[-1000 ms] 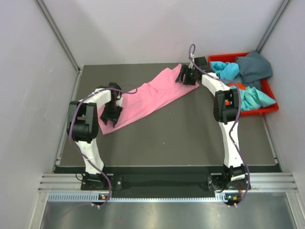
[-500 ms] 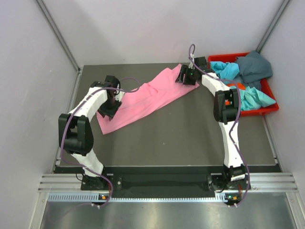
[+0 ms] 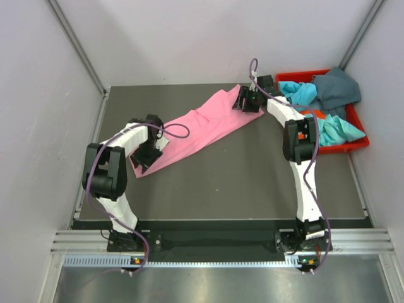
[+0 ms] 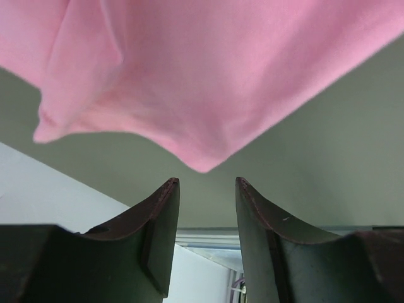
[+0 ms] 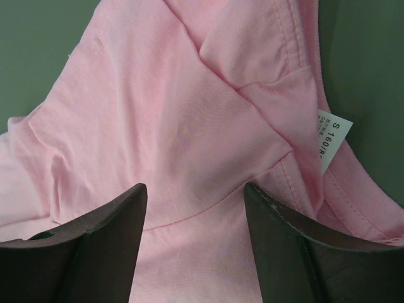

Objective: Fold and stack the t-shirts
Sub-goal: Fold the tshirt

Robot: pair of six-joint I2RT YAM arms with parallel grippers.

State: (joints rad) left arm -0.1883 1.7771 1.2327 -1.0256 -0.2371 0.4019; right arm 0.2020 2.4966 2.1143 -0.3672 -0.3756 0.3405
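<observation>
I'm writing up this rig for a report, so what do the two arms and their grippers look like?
Both the left arm and right arm have white links with black joints, each trailed by a purple cable. The orange patch at the right arm's elbow is cloth in the red bin. The left gripper and right gripper are black, with dark, tapered fingers.

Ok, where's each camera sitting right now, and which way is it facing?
Top external: fixed above and behind the bases, looking down on the table; both arms show, with the pink shirt and red bin.
Left wrist: on the left arm, looking past the open left jaws at the shirt's near corner.
Right wrist: on the right arm, looking down between the open right jaws at the shirt's collar and size label.
Shared: all three see the pink shirt; the wrists view opposite ends.
</observation>
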